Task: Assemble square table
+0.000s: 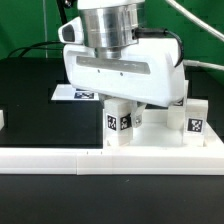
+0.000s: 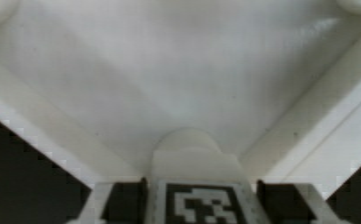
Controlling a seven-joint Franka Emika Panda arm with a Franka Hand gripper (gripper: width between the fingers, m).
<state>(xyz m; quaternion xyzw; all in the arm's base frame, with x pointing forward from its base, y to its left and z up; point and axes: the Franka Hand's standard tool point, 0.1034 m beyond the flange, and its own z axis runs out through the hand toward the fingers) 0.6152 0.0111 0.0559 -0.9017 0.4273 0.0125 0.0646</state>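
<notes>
at the far left of the exterior view a small white block (image 1: pixel 3 118) is peeking in at the frame's edge, sitting on the black counter (image 1: pixel 40 125). just right of it, in the upper left of the frame, the marker board (image 1: pixel 72 94) is lying flat on the counter, only partly showing behind the robot's hand. along the lower part of the frame the long white low rail (image 1: pixel 60 157) is running from the left edge to the right edge.

in the middle of the frame a white block leg (image 1: pixel 119 120) with a black-and-white tag is standing upright just behind the rail. the gripper (image 1: pixel 122 108) is hanging right over it, its wide white body filling the upper middle of the frame. in the wrist view the gripper's fingers (image 2: pixel 106 198) are showing as grey strips on either side of the tagged leg (image 2: pixel 202 188), closed on it, so the gripper is holding the leg.

behind the leg the white square top (image 2: pixel 177 70) is filling most of the wrist view, its raised rims slanting away on both sides. at the right of the exterior view a second tagged leg (image 1: pixel 194 121) is standing upright beside the top's white surface (image 1: pixel 155 125).
</notes>
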